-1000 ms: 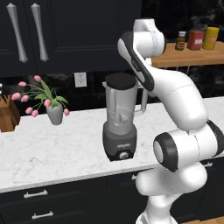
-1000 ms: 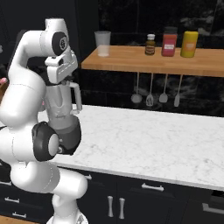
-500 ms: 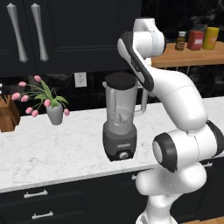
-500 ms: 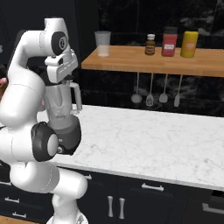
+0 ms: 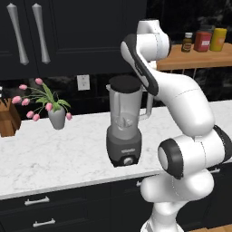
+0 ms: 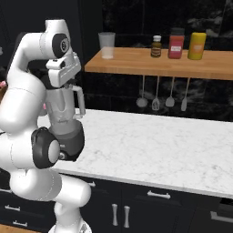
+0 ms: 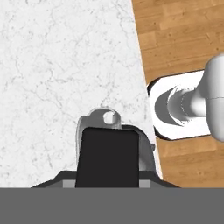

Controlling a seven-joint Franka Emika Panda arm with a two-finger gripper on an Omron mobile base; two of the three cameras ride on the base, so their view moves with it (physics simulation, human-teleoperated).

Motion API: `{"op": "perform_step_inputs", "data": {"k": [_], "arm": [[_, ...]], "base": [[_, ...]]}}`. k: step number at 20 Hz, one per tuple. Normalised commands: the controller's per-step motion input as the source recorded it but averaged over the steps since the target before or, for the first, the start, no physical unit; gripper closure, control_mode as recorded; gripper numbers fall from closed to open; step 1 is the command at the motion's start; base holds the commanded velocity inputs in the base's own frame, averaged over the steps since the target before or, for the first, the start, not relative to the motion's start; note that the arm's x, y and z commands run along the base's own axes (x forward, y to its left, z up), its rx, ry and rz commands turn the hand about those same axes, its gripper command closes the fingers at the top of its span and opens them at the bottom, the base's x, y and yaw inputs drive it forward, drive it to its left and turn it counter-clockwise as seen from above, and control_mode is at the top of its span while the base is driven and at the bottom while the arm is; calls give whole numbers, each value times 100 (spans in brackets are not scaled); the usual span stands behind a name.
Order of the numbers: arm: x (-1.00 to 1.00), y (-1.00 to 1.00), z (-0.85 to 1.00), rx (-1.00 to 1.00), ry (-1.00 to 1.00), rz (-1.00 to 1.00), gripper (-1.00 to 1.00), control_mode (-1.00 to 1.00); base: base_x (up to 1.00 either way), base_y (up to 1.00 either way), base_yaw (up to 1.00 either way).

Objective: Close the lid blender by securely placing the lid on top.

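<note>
Lid on the jar, hand above it.
The marble bench (image 5: 54,154) carries the blender (image 5: 124,122); the black lid (image 5: 124,82) sits on its mouth, so placement looks nearly done, seating unconfirmed. The hand (image 6: 68,84) hovers beside the rim; I cannot tell its opening.

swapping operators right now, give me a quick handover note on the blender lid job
Gripper: up at the blender's mouth, largely hidden behind the arm in the left base view but in plain sight in the right one; whether it is open or shut cannot be told.
Lid: a black disc sitting level on top of the jar in the left base view, apparently in place.
Blender: upright on the white marble counter, near its front edge, with the handle towards the arm.
Done: lid appears placed on the jar.
Left: confirm it is seated securely, release if it is held, and lift the hand clear without knocking the jar.
</note>
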Motion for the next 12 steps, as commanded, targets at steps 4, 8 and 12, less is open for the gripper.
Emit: {"op": "perform_step_inputs", "data": {"k": [4,8,12], "arm": [[-75,0,-3,-5,-8,8,100,-100],[-1,1,0,0,0,2,100,-100],[0,0,0,0,0,0,100,-100]], "base": [[0,0,0],[0,0,0],[0,0,0]]}}
